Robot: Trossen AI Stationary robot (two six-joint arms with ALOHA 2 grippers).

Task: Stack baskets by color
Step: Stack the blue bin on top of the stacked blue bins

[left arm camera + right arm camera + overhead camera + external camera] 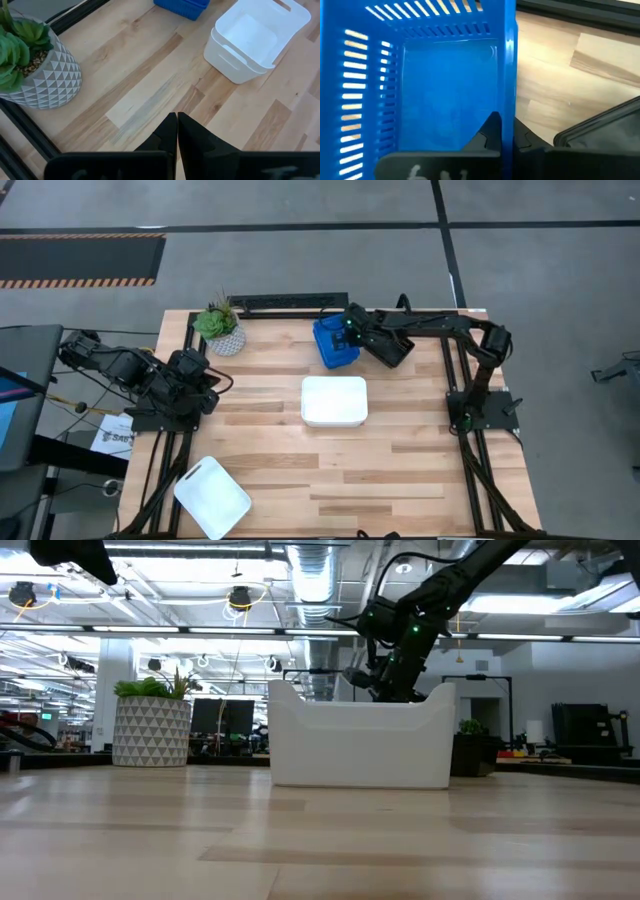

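The blue basket (334, 342) is sitting at the far middle of the worktop (400, 470), its right wall pinched in the right gripper (349, 332). Held by that one thin wall, it is risking tilting or slipping free when lifted. The left gripper (177, 131) is waiting at the left edge, jaws closed on nothing.

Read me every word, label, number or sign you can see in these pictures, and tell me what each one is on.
"SA...": dark print on a sheet of paper beside the table's left edge; the rest is too small to read.
White marks on the body of the right gripper: cut off by the picture's edge, unreadable.
Blue basket, white baskets, plant pot: no text.
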